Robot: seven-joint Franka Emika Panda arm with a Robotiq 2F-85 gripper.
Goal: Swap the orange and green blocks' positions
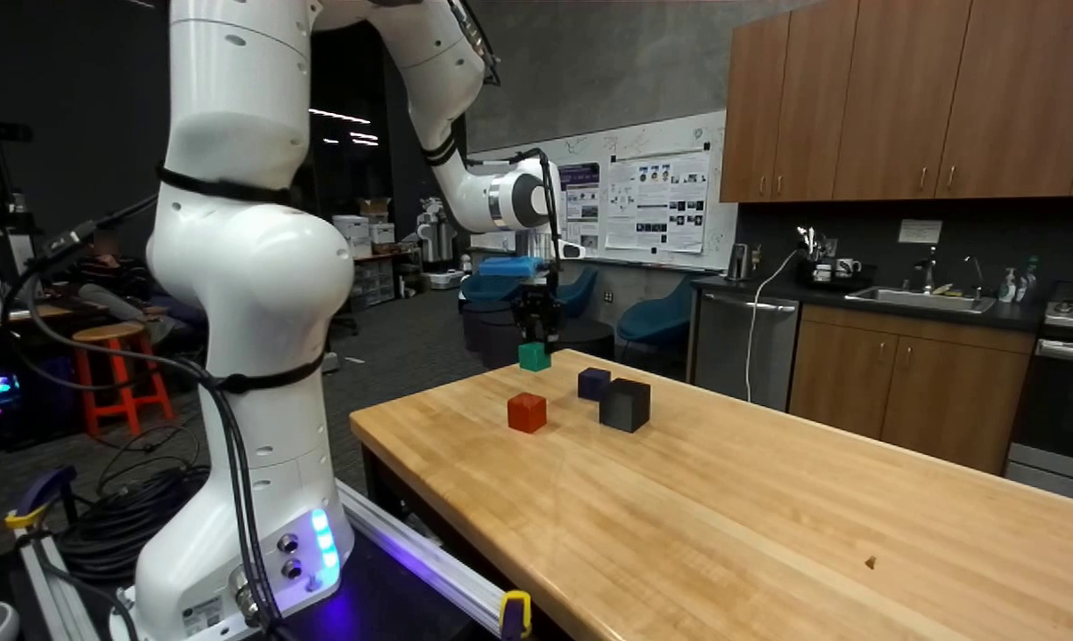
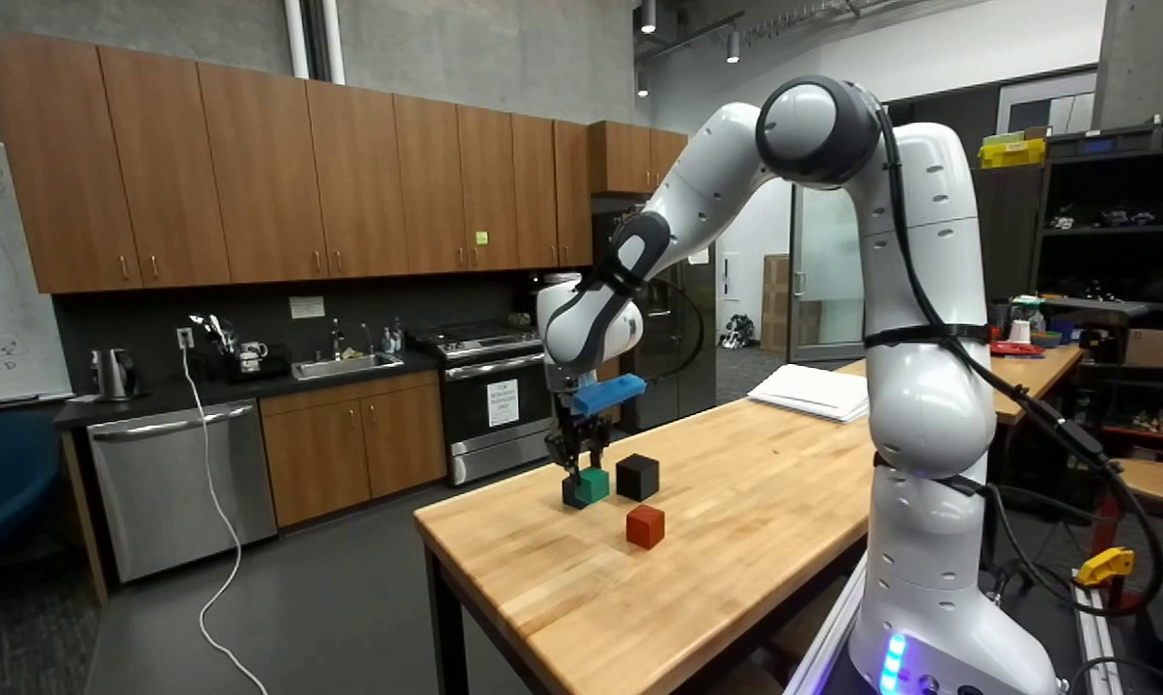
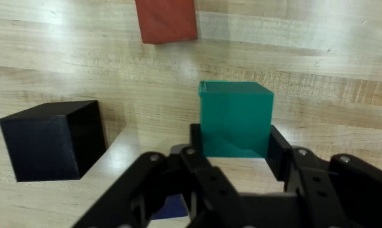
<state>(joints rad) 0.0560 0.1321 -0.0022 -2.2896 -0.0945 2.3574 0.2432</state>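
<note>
Two fingers [image 3: 196, 139] of the pincer [image 3: 235, 139] are clamped on opposite sides of the green cube [image 3: 236, 122] in the wrist view; ahead of the tips lies the red-orange cube [image 3: 167, 22], partly out of view; to their left there stands the black cube [image 3: 38, 147]; part of the navy cube [image 3: 171, 207] shows beneath the pincer's body. In an exterior view, the green cube [image 1: 534, 357] is right under the pincer, near an end of the butcher-block table [image 1: 768, 516]; whether it touches the surface I cannot tell. In an exterior view, the green cube [image 2: 594, 485] partly hides the navy cube; the red-orange cube is nearer the camera than the pincer; I judge this the swap's opening carry; next, park green aside, let go, then reach for the red-orange cube.
</note>
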